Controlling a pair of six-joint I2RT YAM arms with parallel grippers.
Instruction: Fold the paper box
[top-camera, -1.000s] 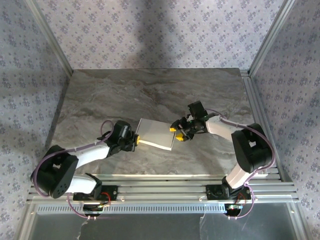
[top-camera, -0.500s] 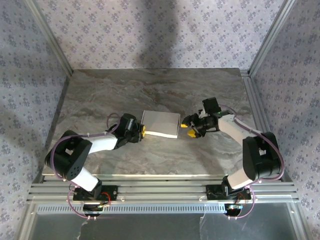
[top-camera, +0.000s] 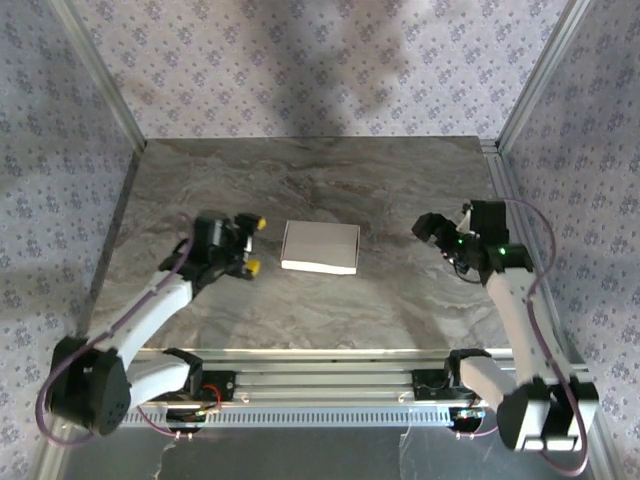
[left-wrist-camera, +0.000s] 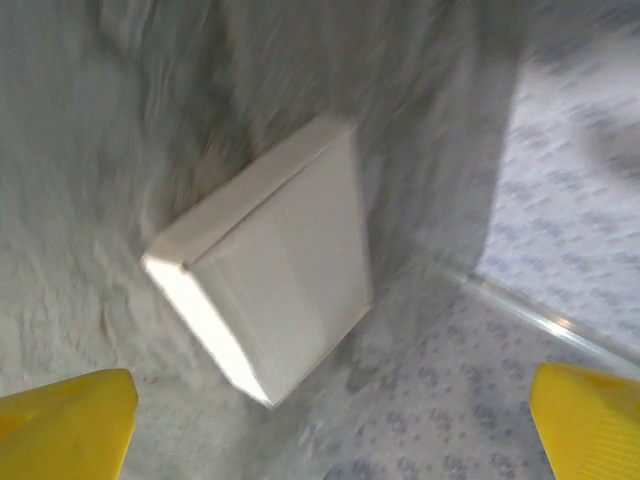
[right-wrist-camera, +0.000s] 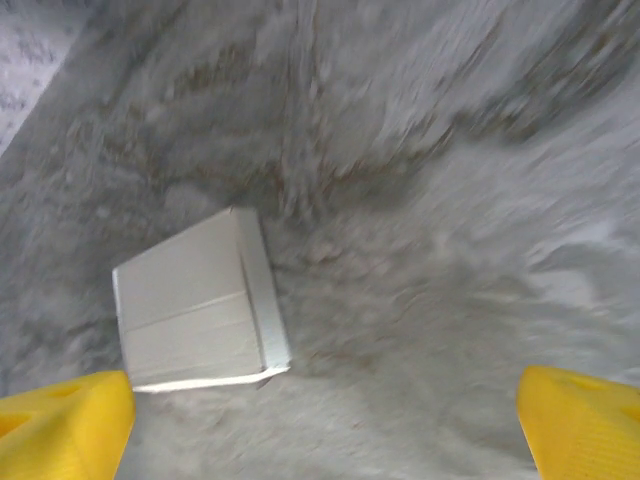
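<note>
On marbled bench (top-camera: 320, 180), let go of closed, flat paper box (top-camera: 320, 248) mid-bench, drew left claw (top-camera: 256, 245) and right claw (top-camera: 438, 243) back toward side edges, both spread wide; folding seemingly done.

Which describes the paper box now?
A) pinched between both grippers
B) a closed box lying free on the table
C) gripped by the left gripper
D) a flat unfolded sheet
B: the box lies closed on the table, the left gripper and right gripper apart from it, jaws open.
</note>
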